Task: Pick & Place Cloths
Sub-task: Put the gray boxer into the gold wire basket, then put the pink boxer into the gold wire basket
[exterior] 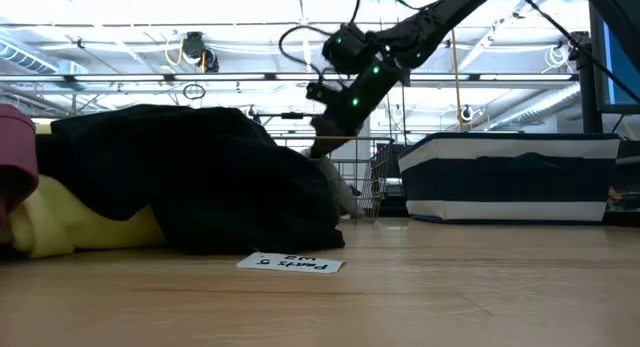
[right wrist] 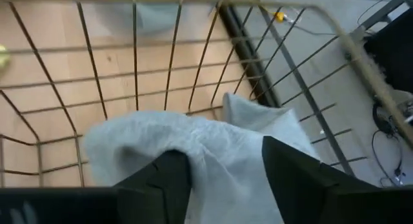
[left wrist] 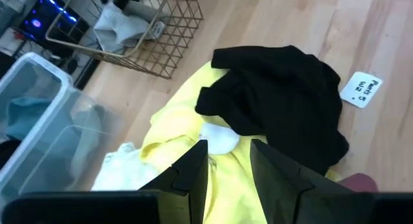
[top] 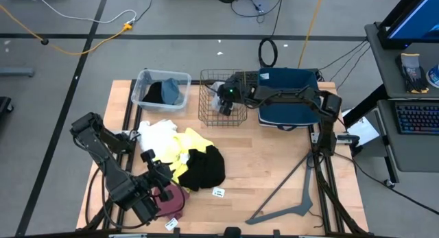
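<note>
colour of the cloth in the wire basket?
Light grey. The cloth in the wire basket shows best in the right wrist view.

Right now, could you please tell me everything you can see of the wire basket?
The wire basket is a rectangular open-topped cage of thin, brassy-looking metal rods, standing upright on the wooden table between the clear plastic bin and the dark blue fabric bin. A pale grey cloth lies crumpled inside it. The right gripper hangs open just above that cloth, within the rim.
</note>
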Robot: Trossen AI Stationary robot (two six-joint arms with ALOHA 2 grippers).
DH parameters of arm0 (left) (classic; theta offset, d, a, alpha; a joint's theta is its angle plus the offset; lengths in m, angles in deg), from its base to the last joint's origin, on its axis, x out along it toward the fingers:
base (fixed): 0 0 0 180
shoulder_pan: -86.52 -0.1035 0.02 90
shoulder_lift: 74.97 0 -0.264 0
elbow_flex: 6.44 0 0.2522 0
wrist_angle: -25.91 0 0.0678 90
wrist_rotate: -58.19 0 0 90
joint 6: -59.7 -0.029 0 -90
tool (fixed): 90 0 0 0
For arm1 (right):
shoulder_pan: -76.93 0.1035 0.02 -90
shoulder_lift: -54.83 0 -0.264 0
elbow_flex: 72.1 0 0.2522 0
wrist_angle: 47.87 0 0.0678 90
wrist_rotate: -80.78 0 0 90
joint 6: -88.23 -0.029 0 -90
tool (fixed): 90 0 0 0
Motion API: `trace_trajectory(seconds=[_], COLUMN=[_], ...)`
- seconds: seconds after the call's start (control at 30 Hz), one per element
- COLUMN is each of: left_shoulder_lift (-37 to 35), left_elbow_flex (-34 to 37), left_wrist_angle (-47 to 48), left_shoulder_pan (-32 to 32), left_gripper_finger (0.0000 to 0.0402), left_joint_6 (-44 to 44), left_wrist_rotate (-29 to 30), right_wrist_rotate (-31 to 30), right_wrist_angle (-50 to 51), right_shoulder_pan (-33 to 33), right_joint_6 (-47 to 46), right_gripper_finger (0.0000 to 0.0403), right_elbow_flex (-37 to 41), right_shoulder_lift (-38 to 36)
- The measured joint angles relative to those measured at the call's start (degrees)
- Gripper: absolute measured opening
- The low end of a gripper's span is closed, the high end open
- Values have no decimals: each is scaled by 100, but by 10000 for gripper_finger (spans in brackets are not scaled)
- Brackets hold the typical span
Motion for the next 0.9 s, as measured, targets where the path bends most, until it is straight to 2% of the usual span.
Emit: trace_trajectory(seconds=[0.27,0.57,0.9], left_shoulder_lift=[0,2,2], left_elbow_flex=[419,1212,1502], left_wrist_angle=[-367,-1507,-2316], left_shoulder_pan=[-20,-129,-142], left_gripper_finger=[120,120,120], left_joint_6=[107,138,190], left_wrist_rotate=[-257,-839,-1384], right_wrist_rotate=[0,5,7], right_wrist_angle=[189,645,946], right_shoulder_pan=[31,234,652], right_joint_6=[-12,14,14], right_gripper_finger=[203,202,203], right_elbow_flex=[0,0,-3], right_shoulder_lift=[-691,-1533,-2230])
